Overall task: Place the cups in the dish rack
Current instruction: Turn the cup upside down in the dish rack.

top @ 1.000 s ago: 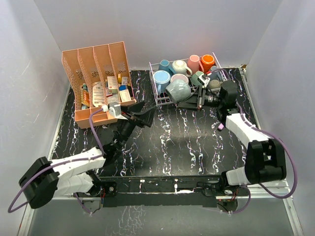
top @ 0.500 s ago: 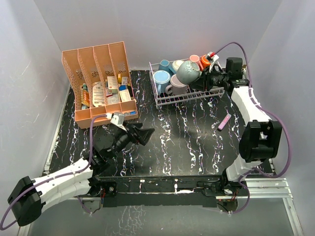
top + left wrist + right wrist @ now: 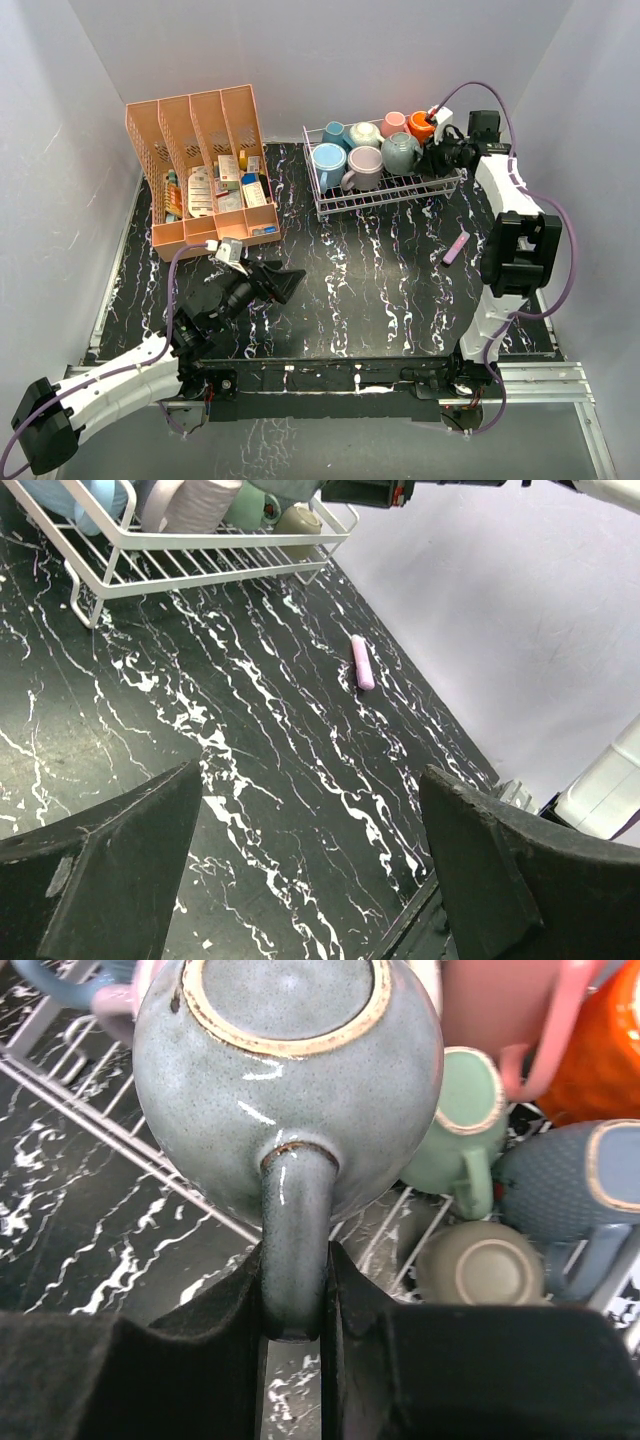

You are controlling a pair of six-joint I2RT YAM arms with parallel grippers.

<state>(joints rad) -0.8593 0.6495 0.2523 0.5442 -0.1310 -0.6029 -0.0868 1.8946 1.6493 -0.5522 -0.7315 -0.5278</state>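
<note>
The right gripper (image 3: 297, 1295) is closed almost fully on the handle of a grey mug (image 3: 288, 1060), and the handle is clamped between its two fingers. The grey mug is held with its base turned up over the right part of the rack (image 3: 380, 197), near the front rail; whether it is rested on the wires cannot be told. The rack is placed at the back right of the surface (image 3: 380, 290). Just beside the grey mug, a green mug (image 3: 460, 1130), an olive mug (image 3: 480, 1272) and a dark blue mug (image 3: 565, 1180) are seen inside the rack, with their bases turned toward the wrist camera. Along the back side of the rack an orange mug (image 3: 421, 125), a pink mug (image 3: 393, 123), a cream mug (image 3: 364, 133) and a teal mug (image 3: 335, 132) are lined up, and a light blue mug (image 3: 328, 160) and a lilac mug (image 3: 364, 168) are set at its left front. The left gripper (image 3: 310, 880) is opened wide and nothing is held in it; it is positioned high over the surface at the left front, well apart from the rack. A pink stick (image 3: 362, 662) is laid on the surface at the right, near the right arm (image 3: 515, 240). A salmon organizer (image 3: 160, 130) with small boxes inside is placed at the back left, near the rack
</note>
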